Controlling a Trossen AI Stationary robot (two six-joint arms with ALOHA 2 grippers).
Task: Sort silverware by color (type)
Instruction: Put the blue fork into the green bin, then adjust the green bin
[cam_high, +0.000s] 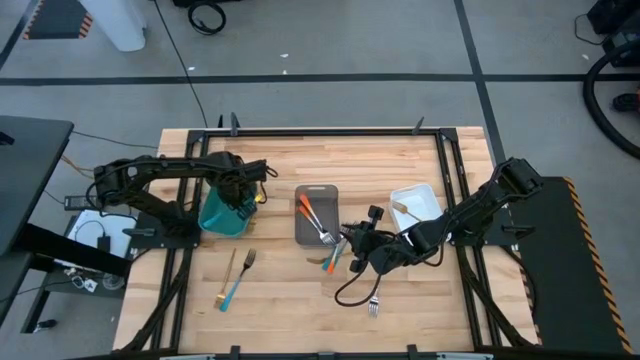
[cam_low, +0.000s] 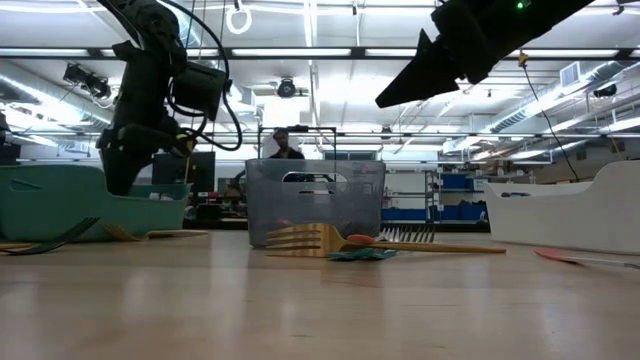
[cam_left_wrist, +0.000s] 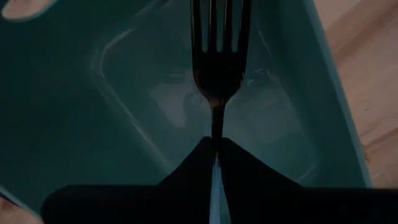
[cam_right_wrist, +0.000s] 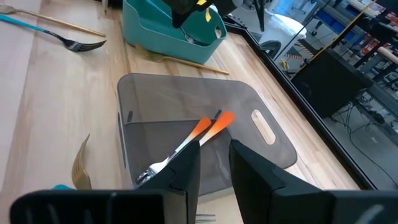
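**A:** Starting on the left side, what is that arm doing?

**B:** The left gripper (cam_left_wrist: 216, 163) hangs over the teal tray (cam_high: 222, 217), reaching down into it. Its fingers are pinched almost together on the thin handle of a fork (cam_left_wrist: 217, 56), whose tines point down toward the tray floor. In the wrist view the handle shows as a pale blue sliver between the two dark fingers.

**A:** And the right arm?

**B:** The right gripper (cam_right_wrist: 215, 168) hovers above the near edge of the grey tray (cam_right_wrist: 186, 102), jaws parted by a narrow gap with nothing between them. Two orange-handled forks (cam_right_wrist: 199, 134) lie side by side in that tray, tines toward the gripper.

**A:** Where is the rest of the silverware?

**B:** A blue-handled fork (cam_high: 240, 278) and a gold utensil (cam_high: 229, 276) lie close together on the wooden table (cam_high: 290, 310), in front of the teal tray. Just beside the grey tray, near the right gripper, an orange-handled piece (cam_high: 334, 256) and a blue-handled piece (cam_high: 338, 262) sit almost touching. One more fork (cam_high: 374, 306) lies farther forward, by a loop of black cable (cam_high: 352, 292).

**A:** Anything in the white tray (cam_high: 415, 205)?

**B:** A tan sliver shows inside it, but I cannot tell what it is. In the low view a gold fork (cam_low: 310, 239) lies on the table in front of the grey tray.
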